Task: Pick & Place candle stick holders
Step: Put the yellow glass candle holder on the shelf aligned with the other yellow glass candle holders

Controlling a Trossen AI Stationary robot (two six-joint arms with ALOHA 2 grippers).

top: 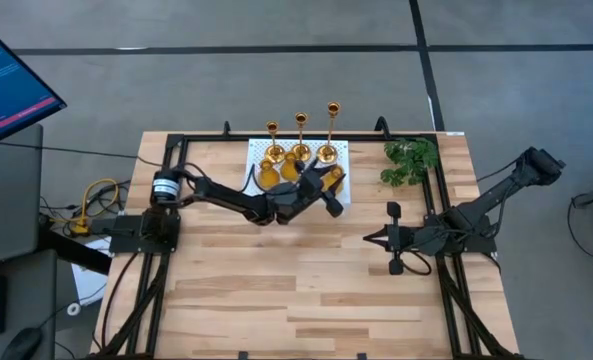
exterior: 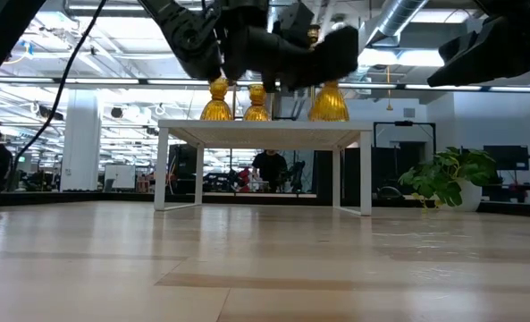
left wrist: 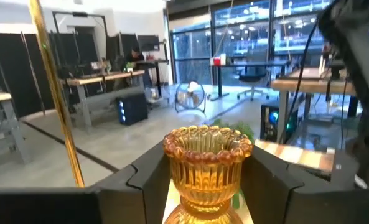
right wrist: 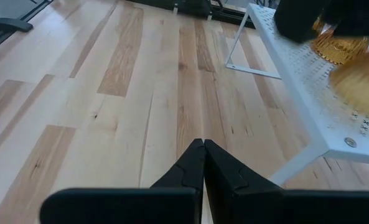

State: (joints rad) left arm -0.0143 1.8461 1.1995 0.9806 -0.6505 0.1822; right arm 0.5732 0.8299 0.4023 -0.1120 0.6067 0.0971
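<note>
- Three tall thin-stemmed gold candle stick holders (top: 301, 135) stand upright in a row along the white stand's far edge.
- Three short ribbed gold holders (top: 268, 176) sit just before them; one cone-shaped cup (left wrist: 207, 163) stands upright between the left hand's (top: 317, 183) fingers.

Two arms, matte black, jointed tubular links on black frame rails. Left arm (top: 226, 198): silver-banded cylindrical motor housing near base, yellow cable alongside. Right arm (top: 476, 205): black throughout. Fingers (right wrist: 224, 174): dark, angular, wedge-tipped plastic.

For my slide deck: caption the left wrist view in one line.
Left gripper closed around a short ribbed gold candle stick holder, a tall holder's thin gold stem standing beside it.
</note>
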